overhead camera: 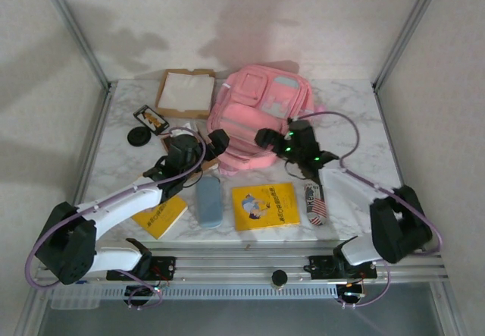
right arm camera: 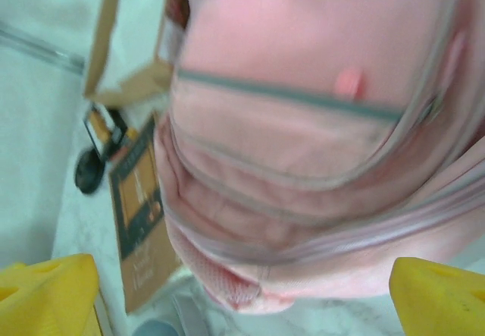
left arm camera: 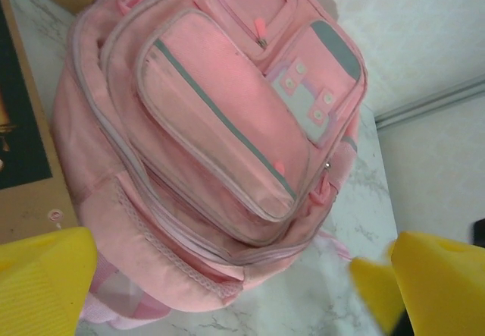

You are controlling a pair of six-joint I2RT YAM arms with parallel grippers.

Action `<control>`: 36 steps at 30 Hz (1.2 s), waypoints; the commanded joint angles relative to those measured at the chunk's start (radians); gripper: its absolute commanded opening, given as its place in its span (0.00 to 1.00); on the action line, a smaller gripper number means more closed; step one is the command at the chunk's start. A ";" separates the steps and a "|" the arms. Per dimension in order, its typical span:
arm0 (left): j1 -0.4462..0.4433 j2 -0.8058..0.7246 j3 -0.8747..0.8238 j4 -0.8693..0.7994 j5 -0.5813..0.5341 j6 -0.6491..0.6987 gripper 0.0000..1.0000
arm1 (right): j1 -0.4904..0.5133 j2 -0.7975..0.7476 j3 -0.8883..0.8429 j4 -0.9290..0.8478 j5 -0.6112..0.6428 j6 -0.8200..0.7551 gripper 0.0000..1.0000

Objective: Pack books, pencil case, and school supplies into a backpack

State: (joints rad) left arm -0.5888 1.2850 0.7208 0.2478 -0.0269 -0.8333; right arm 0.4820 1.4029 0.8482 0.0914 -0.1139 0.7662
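Backpack (overhead camera: 254, 116) lies at the back of the table, pockets up. I see my left gripper (overhead camera: 214, 148) and right gripper (overhead camera: 267, 140) at its near end, fingers spread wide, holding nothing. The big yellow book (overhead camera: 264, 205) and small yellow book (overhead camera: 159, 216) lie closer to me, and the brown book (right arm camera: 140, 222) is just beside the backpack.

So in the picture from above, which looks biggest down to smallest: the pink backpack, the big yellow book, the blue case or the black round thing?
1. pink backpack
2. big yellow book
3. blue case
4. black round thing
No two look alike in size.
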 commanded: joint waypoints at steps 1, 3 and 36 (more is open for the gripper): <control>-0.056 0.038 0.044 0.009 0.036 -0.005 0.99 | -0.163 -0.033 0.007 -0.128 -0.017 -0.097 0.99; -0.094 0.075 0.061 0.031 0.039 -0.025 0.99 | -0.264 -0.015 0.014 -0.100 -0.079 -0.115 0.99; -0.303 0.414 0.389 -0.003 0.092 -0.058 0.99 | -0.408 0.585 0.428 0.146 -0.300 -0.046 0.03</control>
State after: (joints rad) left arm -0.8734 1.6897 1.0794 0.2813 0.0315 -0.8734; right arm 0.0586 2.0750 1.3155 0.1448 -0.3687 0.6712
